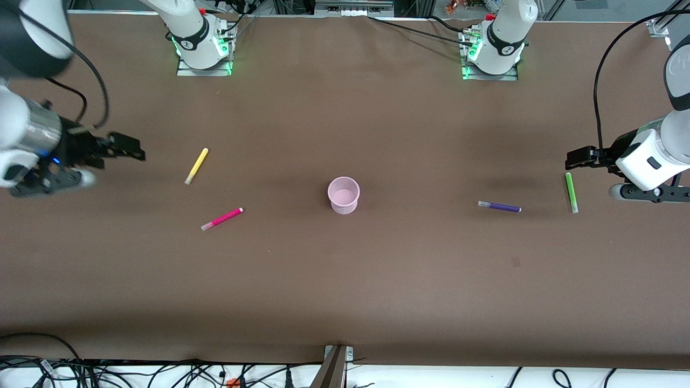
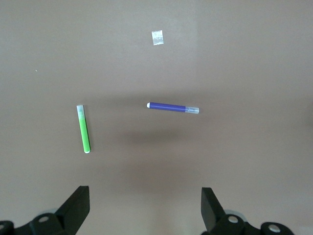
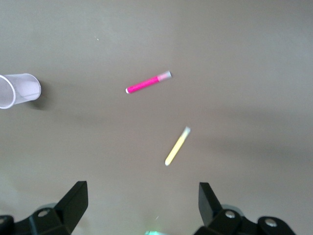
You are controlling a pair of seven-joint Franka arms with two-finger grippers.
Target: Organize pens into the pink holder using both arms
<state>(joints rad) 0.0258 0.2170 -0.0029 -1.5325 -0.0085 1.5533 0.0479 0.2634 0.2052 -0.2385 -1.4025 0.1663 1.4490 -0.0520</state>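
Observation:
The pink holder point(image 1: 343, 194) stands upright and empty mid-table; it also shows in the right wrist view point(image 3: 18, 90). The yellow pen point(image 1: 196, 166) and magenta pen point(image 1: 222, 219) lie toward the right arm's end, both in the right wrist view, yellow point(image 3: 177, 146) and magenta point(image 3: 148, 82). The purple pen point(image 1: 499, 207) and green pen point(image 1: 571, 192) lie toward the left arm's end, both in the left wrist view, purple point(image 2: 173, 107) and green point(image 2: 83, 129). My right gripper point(image 1: 126, 148) is open and empty, raised over the table's right-arm end. My left gripper point(image 1: 579, 158) is open and empty, raised beside the green pen.
The brown table point(image 1: 345, 280) carries a small pale patch point(image 2: 157, 37) near the purple pen, seen faintly in the front view point(image 1: 515, 262). Cables lie along the table's edge nearest the front camera. The arm bases point(image 1: 202, 46) point(image 1: 493, 51) stand at the table's robot edge.

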